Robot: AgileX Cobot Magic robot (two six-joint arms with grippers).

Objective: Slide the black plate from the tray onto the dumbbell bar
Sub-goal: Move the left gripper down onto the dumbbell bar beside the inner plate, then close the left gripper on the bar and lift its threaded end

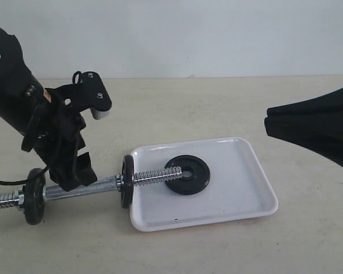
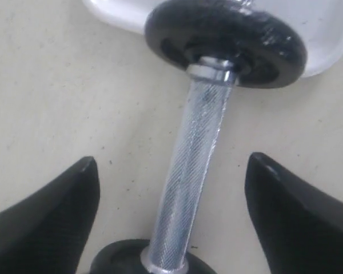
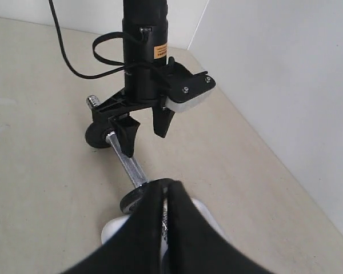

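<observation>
The black plate [image 1: 187, 174] lies in the white tray [image 1: 240, 188], near its left side. The dumbbell bar [image 1: 97, 186] rests on the table, and its threaded right end reaches over the tray rim to the plate's centre hole. Two other black discs [image 1: 127, 181] [image 1: 34, 196] sit on the bar. My left gripper [image 1: 74, 174] is above the bar's knurled middle [image 2: 194, 182] between those discs, open, fingers [image 2: 51, 222] clear of the metal on both sides. My right gripper [image 1: 268, 121] hovers shut and empty above the tray's right side. In the right wrist view its fingers [image 3: 154, 228] hide the plate.
A pale wall runs behind the table and along one side in the right wrist view. The left arm's cable [image 3: 74, 63] trails over the tabletop. The bar's other threaded end [image 1: 3, 200] sticks out at the table's far left.
</observation>
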